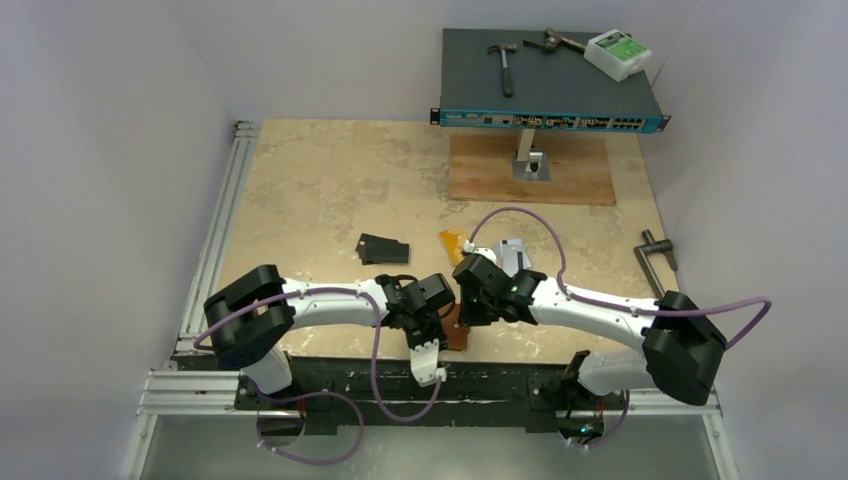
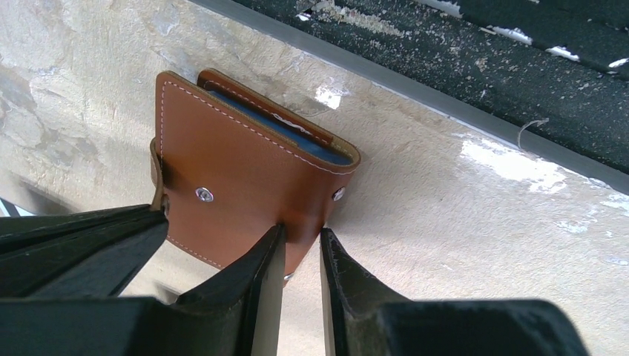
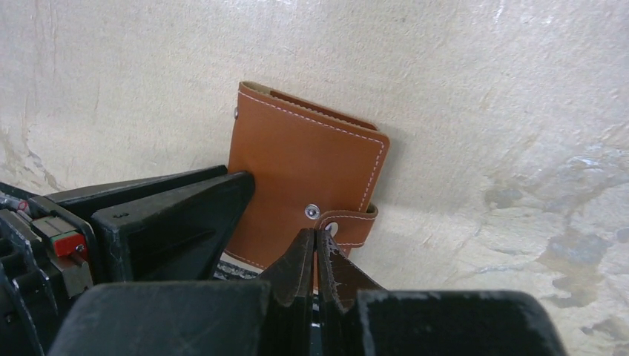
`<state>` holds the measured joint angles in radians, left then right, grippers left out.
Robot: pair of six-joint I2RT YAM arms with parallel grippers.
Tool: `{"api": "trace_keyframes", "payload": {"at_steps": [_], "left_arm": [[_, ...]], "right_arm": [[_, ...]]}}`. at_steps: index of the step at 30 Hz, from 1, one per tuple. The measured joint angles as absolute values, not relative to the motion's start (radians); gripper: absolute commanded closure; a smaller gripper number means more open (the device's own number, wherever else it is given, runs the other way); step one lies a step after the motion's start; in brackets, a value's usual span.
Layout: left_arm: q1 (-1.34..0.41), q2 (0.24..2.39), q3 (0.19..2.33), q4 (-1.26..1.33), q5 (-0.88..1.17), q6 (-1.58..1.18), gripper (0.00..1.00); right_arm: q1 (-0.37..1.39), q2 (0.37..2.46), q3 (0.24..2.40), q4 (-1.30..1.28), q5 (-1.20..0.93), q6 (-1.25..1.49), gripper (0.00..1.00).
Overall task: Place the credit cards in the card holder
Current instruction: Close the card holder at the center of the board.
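The card holder (image 1: 458, 333), a brown leather wallet, stands on edge near the table's front edge, between my two grippers. From the left wrist its light blue inside shows at the top of the card holder (image 2: 245, 163). My left gripper (image 2: 303, 241) is part open around its lower corner, with leather between the fingertips. My right gripper (image 3: 316, 237) is shut on the snap tab (image 3: 352, 222) of the card holder (image 3: 304, 163). Farther back lie the credit cards: black ones (image 1: 383, 248), a gold-orange one (image 1: 451, 243) and a silvery white one (image 1: 513, 252).
A network switch (image 1: 550, 100) on a stand over a wooden board (image 1: 530, 172) sits at the back, carrying a hammer (image 1: 506, 65) and a white box (image 1: 617, 53). A metal handle (image 1: 655, 260) lies at the right. The black front rail (image 2: 519, 74) runs just on my side of the holder.
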<state>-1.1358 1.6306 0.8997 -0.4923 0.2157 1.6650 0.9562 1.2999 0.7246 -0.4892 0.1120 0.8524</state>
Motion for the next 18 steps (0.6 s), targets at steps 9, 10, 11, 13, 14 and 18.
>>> {"api": "trace_keyframes", "payload": {"at_steps": [9,10,11,13,14,18], "left_arm": [[-1.136,1.631,0.900,-0.491,0.215,1.645,0.80],[-1.136,1.631,0.900,-0.490,0.215,1.641,0.80],[-1.136,1.631,0.900,-0.490,0.215,1.640,0.80],[-1.136,1.631,0.900,-0.490,0.215,1.636,0.80],[-1.136,1.631,0.900,-0.490,0.214,1.633,0.80],[-1.136,1.631,0.900,-0.490,0.213,1.631,0.80]], "right_arm": [[0.957,1.340,0.711,-0.429,0.080,0.846,1.00],[0.957,1.346,0.711,-0.423,0.077,0.844,1.00],[0.957,1.351,0.711,-0.418,0.075,0.844,1.00],[0.958,1.365,0.711,-0.404,0.063,0.843,1.00],[0.959,1.370,0.711,-0.400,0.058,0.843,1.00],[0.963,1.377,0.710,-0.387,0.052,0.843,1.00]]}}
